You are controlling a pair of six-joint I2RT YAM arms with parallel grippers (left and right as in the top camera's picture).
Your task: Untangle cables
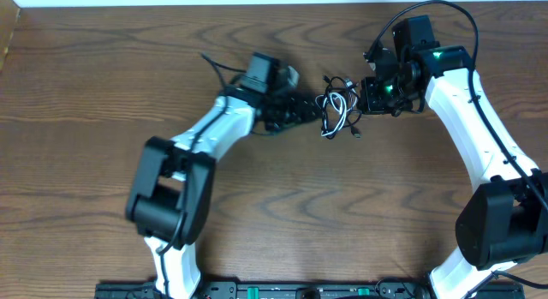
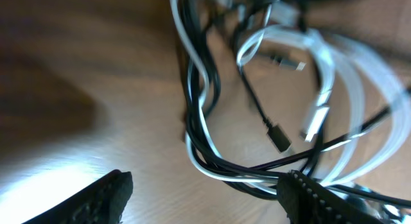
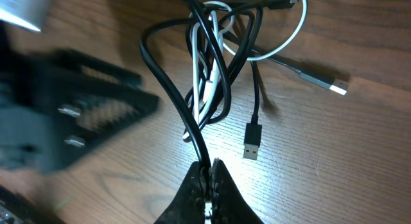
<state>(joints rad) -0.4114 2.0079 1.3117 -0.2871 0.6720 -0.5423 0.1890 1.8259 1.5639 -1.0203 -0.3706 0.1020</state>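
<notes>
Right wrist: right gripper pinches black cable; left gripper spread wide

Two white robot arms are reaching inward over a brown wooden table. The left fingers and right fingers are flanking a small tangle of black and white cables.

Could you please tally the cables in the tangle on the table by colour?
black cable: 2
white cable: 1
Total: 3
</notes>
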